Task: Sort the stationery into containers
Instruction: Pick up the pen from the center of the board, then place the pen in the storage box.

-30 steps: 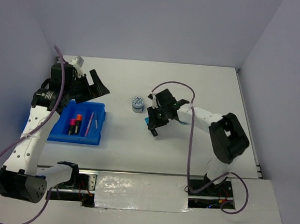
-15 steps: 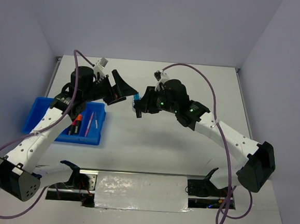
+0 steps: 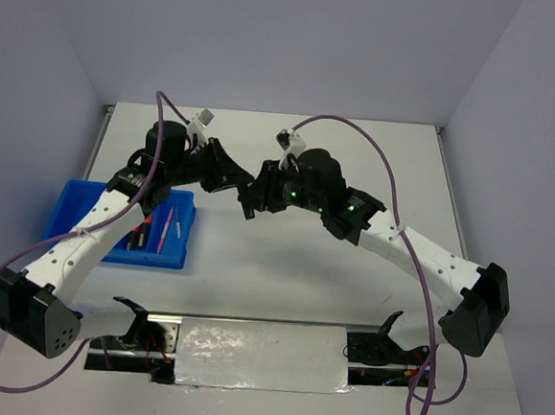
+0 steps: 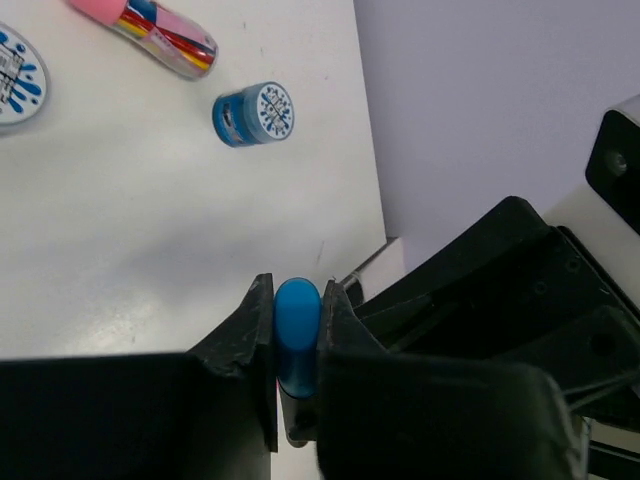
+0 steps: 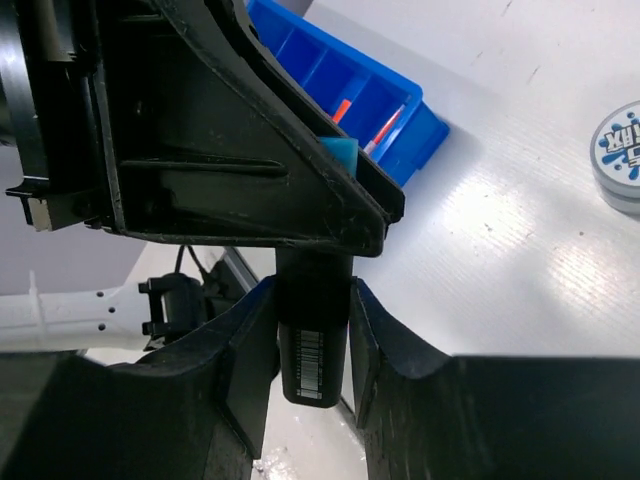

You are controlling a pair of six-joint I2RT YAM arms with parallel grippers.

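A black highlighter with a blue cap (image 4: 297,320) hangs above the table between both arms. My left gripper (image 4: 297,300) is shut on its blue cap. My right gripper (image 5: 312,292) is shut on its black body (image 5: 312,345). From above, the left gripper (image 3: 237,178) and the right gripper (image 3: 251,199) meet nose to nose, hiding all but the highlighter's black end. The blue tray (image 3: 139,259) lies at the left and holds highlighters (image 3: 141,230) and a thin pink pen (image 3: 165,229). On the table lie a blue-white disc (image 4: 253,113), a flatter disc (image 4: 15,62) and a pink capsule case (image 4: 155,25).
White table with grey walls on three sides. The tray's corner (image 5: 420,135) lies below and beyond the joined grippers in the right wrist view, and a disc (image 5: 620,150) sits at that view's right edge. Purple cables loop over both arms.
The right arm carried the highlighter up and left from the table. The left arm swung right to meet it, and its jaws went from wide open to shut on the blue cap.
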